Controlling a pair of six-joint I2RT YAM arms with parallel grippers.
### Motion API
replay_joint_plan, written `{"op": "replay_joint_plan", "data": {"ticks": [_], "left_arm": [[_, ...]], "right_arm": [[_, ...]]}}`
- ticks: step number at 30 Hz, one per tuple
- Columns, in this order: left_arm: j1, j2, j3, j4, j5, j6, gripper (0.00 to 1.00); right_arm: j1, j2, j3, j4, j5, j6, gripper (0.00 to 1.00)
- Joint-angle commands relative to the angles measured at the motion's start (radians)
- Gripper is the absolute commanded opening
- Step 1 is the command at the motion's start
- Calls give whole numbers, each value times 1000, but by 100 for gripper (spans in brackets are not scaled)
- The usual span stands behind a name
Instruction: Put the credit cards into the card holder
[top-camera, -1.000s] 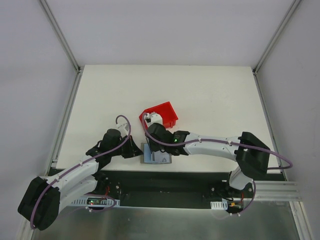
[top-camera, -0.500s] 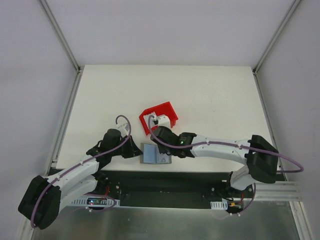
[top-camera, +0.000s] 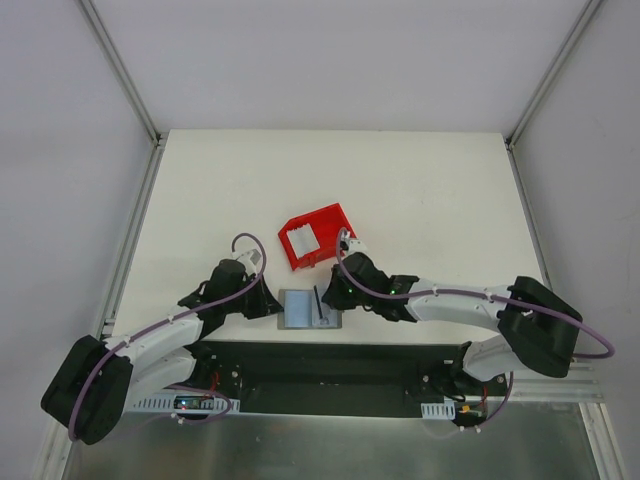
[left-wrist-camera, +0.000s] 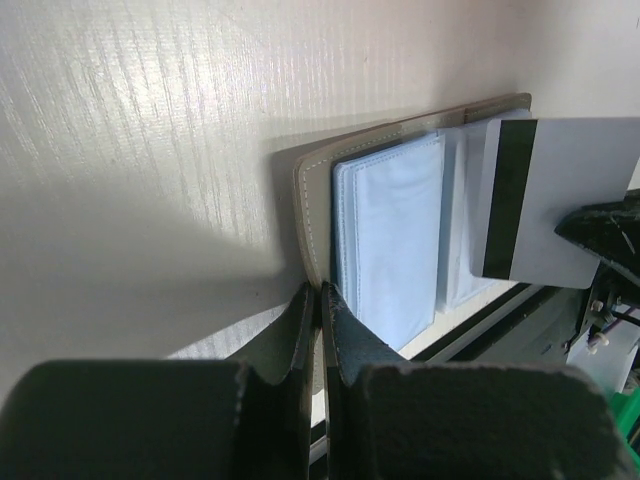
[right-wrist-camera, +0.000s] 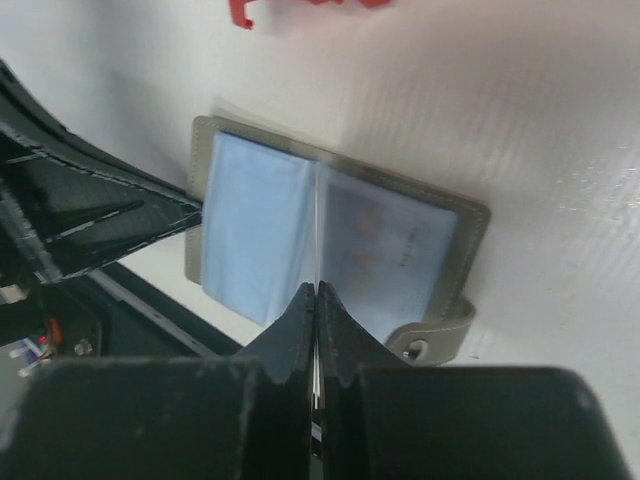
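1. Left fingers (left-wrist-camera: 308, 312) pinch shut on the open card holder (left-wrist-camera: 390, 240), at the desk's (top-camera: 420, 180) near edge.
2. Right fingers (right-wrist-camera: 298, 325) squeeze one credit card (left-wrist-camera: 570, 200) above it, not in yet.
3. I think another card (top-camera: 302, 240) waits in the red bin (top-camera: 330, 222).

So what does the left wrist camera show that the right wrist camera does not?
Only the left wrist view: the flat face of the credit card, with its black stripe. Only the right wrist view: the snap tab, a bit of the red bin, and the card merely edge-on in the shut right gripper. Both: the open card holder, blue pockets up, its edge in the shut left gripper.
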Motion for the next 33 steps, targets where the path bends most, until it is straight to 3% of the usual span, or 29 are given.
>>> {"op": "replay_joint_plan", "data": {"ticks": [1, 11, 33], "left_arm": [[2, 5, -22, 10, -25, 6, 0], [2, 0, -41, 35, -30, -6, 0], [2, -5, -113, 119, -44, -12, 0]], "right_arm": [[3, -32, -11, 180, -86, 75, 0], [3, 21, 43, 218, -110, 78, 0], [28, 22, -20, 370, -80, 103, 0]]}}
